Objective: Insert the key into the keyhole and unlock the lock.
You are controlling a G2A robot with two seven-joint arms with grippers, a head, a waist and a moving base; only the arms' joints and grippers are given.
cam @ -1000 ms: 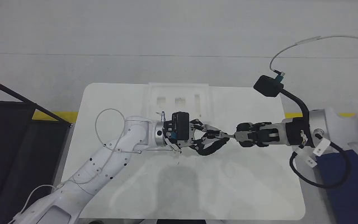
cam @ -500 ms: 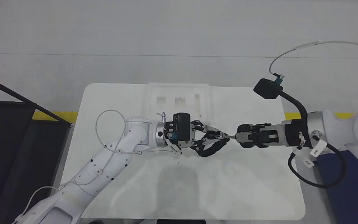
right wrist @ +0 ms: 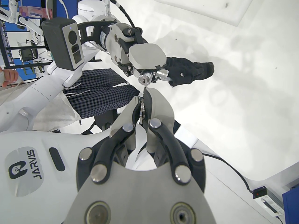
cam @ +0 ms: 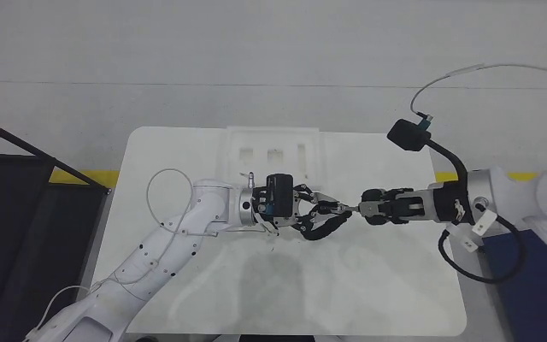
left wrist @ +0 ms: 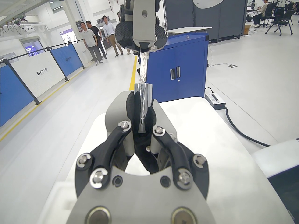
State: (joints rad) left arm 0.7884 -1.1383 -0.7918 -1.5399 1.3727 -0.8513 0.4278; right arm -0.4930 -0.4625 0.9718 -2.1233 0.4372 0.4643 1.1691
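Nearest the robot, over the middle of the white tabletop [cam: 171, 179], the left gripper [left wrist: 142, 108] is clamped around the lock [left wrist: 143, 94]. It holds the lock's shiny metal body in the air between its two fingers, with the end that carries the keyhole [right wrist: 144, 80] turned toward the other arm. Facing it from the opposite side, the right gripper [right wrist: 142, 101] pinches the head of the key [left wrist: 143, 67] tightly between its pads, and the blade sticks out in line with the lock. The tip of the blade meets the keyhole face. Whether it has gone in at all cannot be told, since most of the blade is bare between the two grippers. The right gripper is a little higher than the left, and both are clear of the surface. Farther back, at the far edge of the tabletop, lies a white foam tray [cam: 273, 145] with a few shallow recesses. Beyond the tabletop on the right arm's side stands a blue cabinet [left wrist: 179, 71].
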